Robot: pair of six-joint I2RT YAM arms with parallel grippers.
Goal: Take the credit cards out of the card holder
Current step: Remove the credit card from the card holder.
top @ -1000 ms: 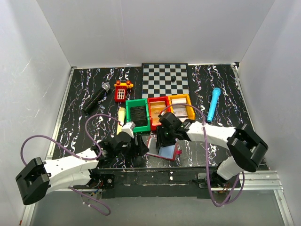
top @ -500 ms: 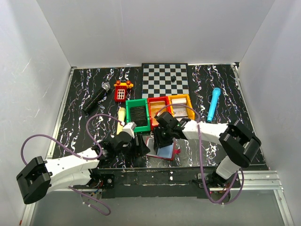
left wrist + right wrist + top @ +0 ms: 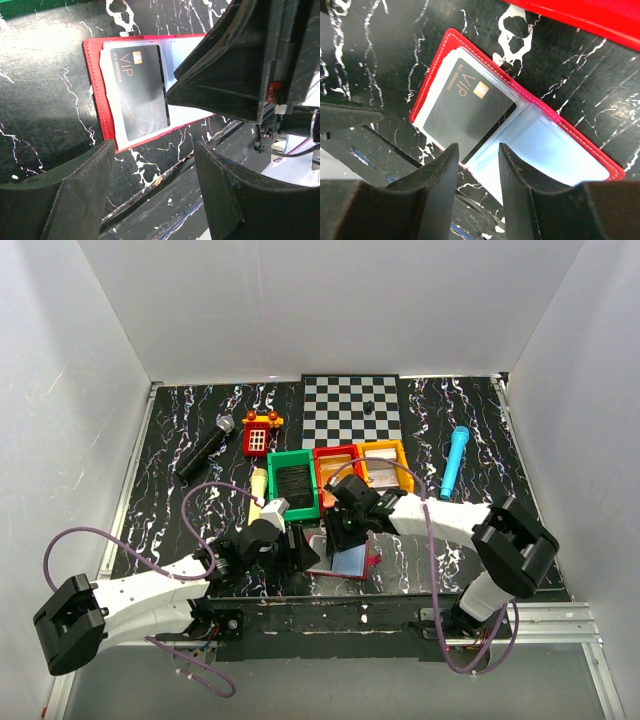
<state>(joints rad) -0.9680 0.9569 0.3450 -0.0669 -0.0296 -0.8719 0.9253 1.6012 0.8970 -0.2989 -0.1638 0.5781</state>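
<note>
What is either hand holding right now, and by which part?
Nothing. Left hand and right hand are open above the dark-red wallet-like card holder.

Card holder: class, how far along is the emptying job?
Done: the card holder lies open. In hand: the right gripper hovers open over the dark VIP card, gripping nothing. Left: that card, tucked in the holder, needs pulling out.
</note>
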